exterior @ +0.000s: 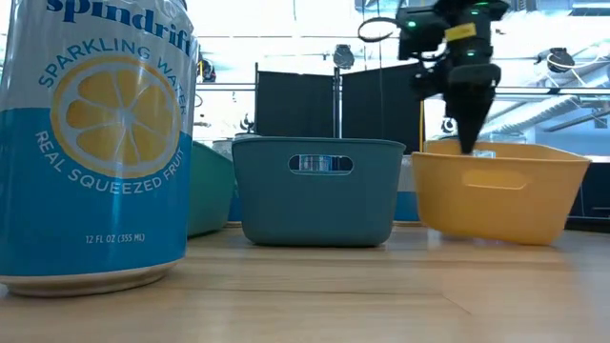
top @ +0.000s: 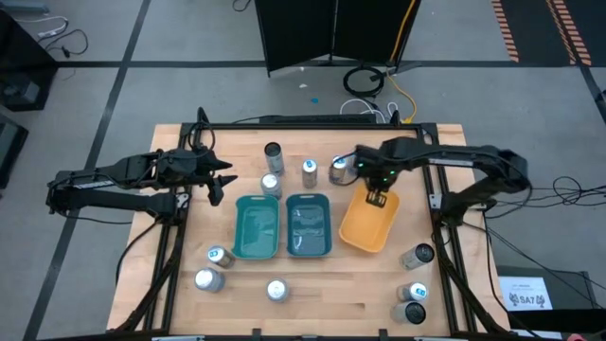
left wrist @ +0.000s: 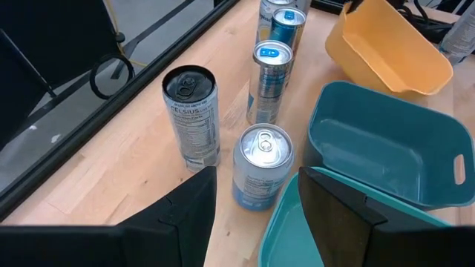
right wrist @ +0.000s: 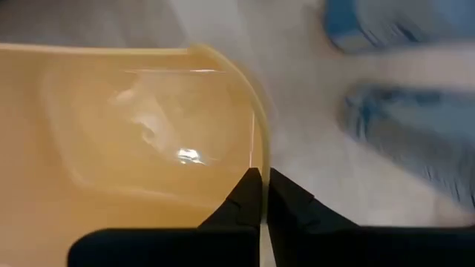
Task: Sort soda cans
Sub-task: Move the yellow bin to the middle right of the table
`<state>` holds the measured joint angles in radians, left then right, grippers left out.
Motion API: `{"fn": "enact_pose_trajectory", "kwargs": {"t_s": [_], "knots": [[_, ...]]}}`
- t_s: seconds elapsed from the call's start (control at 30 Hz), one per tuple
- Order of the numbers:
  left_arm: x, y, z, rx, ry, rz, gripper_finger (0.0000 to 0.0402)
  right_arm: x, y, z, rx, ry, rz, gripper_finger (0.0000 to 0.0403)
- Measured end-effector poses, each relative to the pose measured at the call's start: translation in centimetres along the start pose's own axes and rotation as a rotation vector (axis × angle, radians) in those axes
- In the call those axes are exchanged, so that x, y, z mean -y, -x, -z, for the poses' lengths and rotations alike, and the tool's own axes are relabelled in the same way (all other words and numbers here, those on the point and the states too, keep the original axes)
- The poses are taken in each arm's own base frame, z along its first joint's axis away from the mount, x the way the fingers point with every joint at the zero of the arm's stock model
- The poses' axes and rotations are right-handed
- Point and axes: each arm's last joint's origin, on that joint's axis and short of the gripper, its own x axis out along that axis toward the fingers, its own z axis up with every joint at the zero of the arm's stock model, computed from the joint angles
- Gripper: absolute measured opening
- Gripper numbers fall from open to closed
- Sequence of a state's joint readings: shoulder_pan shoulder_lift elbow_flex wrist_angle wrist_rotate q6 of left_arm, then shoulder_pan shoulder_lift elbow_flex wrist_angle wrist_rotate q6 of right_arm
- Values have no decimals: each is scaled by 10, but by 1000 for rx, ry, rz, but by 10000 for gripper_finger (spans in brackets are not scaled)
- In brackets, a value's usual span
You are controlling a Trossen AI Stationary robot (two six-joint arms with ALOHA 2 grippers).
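Soda cans stand upright on the wooden table: several at the far middle [top: 274, 152], [top: 310, 170], [top: 339, 170], three at the near left [top: 217, 256] and three at the near right [top: 421, 254]. Side by side in the middle stand a green tray [top: 257, 227] and a teal tray [top: 308, 225], with an orange tray [top: 369, 220] askew to their right. My right gripper [top: 377, 197] is shut on the orange tray. My left gripper [top: 220, 185] hovers open at the far left, its fingers apart before a silver-topped can [left wrist: 261, 176] without touching it. My right gripper pinches the orange tray's far rim [right wrist: 258, 159] between its two fingers, one inside the wall and one outside. The fingers [exterior: 469, 133] come from above and point down. I cannot tell whether the tray is clear of the table.
A blue lemon-print can [exterior: 95, 143] stands close to the low camera at the table's near edge. A black frame [top: 312, 121] runs along the far edge and the sides. Except for one can, bare wood lies along the near middle, between the trays and the front edge.
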<state>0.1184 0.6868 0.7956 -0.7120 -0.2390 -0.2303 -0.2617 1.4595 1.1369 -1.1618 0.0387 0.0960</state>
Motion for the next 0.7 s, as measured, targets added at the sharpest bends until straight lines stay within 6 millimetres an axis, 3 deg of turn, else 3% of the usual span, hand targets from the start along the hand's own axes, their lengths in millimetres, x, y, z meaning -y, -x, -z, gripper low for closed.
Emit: {"fn": "enact_pose_trajectory", "kwargs": {"t_s": [0.33, 0.53, 0.7], "knots": [[0, 0, 0, 0, 0, 0, 202, -30, -18, -50, -37, 321, 35, 0], [0, 0, 0, 0, 1, 3, 202, -40, -35, -58, -89, 379, 33, 0], [0, 0, 0, -1, 0, 5, 202, -43, -38, -60, -75, 346, 26, 0]]}}
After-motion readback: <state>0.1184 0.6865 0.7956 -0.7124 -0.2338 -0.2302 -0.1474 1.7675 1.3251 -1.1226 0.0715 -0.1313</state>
